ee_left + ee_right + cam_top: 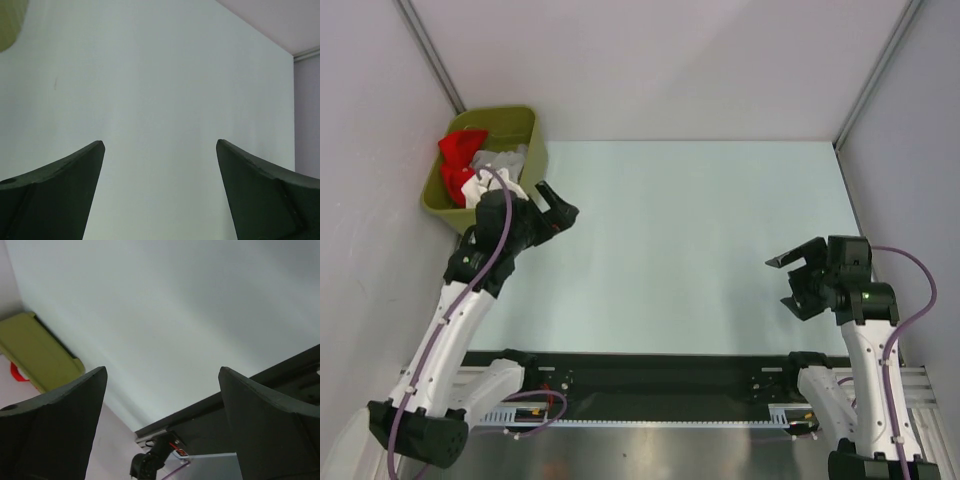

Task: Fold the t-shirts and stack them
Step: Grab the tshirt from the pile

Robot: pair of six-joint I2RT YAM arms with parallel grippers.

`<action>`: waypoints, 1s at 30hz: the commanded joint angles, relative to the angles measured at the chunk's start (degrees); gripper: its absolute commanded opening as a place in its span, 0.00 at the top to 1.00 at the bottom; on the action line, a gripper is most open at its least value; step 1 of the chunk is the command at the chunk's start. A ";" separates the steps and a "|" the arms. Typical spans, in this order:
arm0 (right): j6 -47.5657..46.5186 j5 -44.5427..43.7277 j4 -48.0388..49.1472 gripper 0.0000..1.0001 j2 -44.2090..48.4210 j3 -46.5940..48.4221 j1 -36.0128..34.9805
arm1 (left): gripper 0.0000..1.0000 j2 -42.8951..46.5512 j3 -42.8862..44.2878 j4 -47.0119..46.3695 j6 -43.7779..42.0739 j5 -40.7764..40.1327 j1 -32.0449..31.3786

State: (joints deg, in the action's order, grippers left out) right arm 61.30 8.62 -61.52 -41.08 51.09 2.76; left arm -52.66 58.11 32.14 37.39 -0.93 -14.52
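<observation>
The t-shirts lie crumpled in the olive-green bin (pixel 532 128) at the back left: a red one (pixel 461 147), a grey one (pixel 504 160) and a white one (pixel 485 187). My left gripper (pixel 556 207) is open and empty, just right of the bin, above the table. In the left wrist view the gripper (pixel 160 145) shows only bare table between its fingers. My right gripper (pixel 794 281) is open and empty at the right side, far from the shirts. In the right wrist view that gripper (pixel 162 371) points across the table toward the bin (pixel 37 352).
The pale blue-green table top (pixel 690 240) is walled by lilac panels on the left, back and right. A black strip and the arm bases (pixel 650 375) run along the near edge.
</observation>
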 commanded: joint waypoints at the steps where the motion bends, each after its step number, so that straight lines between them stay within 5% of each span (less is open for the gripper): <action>1: -5.91 -3.61 -3.88 0.00 -1.45 5.15 0.22 | 0.00 -1.91 6.39 2.85 -2.14 -1.62 3.09; 6: -5.66 -3.95 -2.65 0.00 -1.20 7.71 0.05 | 0.00 -5.42 6.76 -4.70 4.45 0.40 13.98; 13: -9.52 -10.80 1.93 0.00 -3.98 13.84 0.93 | 0.05 -26.15 24.30 -1.55 3.04 0.40 23.74; 17: -10.67 -13.80 2.63 0.00 -7.42 16.15 1.01 | 0.22 -39.95 34.77 -1.38 5.23 8.47 29.36; 25: -8.13 -11.53 6.49 0.00 -9.98 11.84 6.54 | 0.27 -62.19 60.34 14.34 5.15 5.49 29.99; 30: -5.49 -11.61 8.78 0.00 -12.44 10.61 7.87 | 0.28 -66.60 61.60 14.44 9.46 9.19 29.29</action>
State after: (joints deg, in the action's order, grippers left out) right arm 53.89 -2.66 -56.31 -52.49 61.84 9.96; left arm -119.33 116.71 43.48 43.66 5.87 15.38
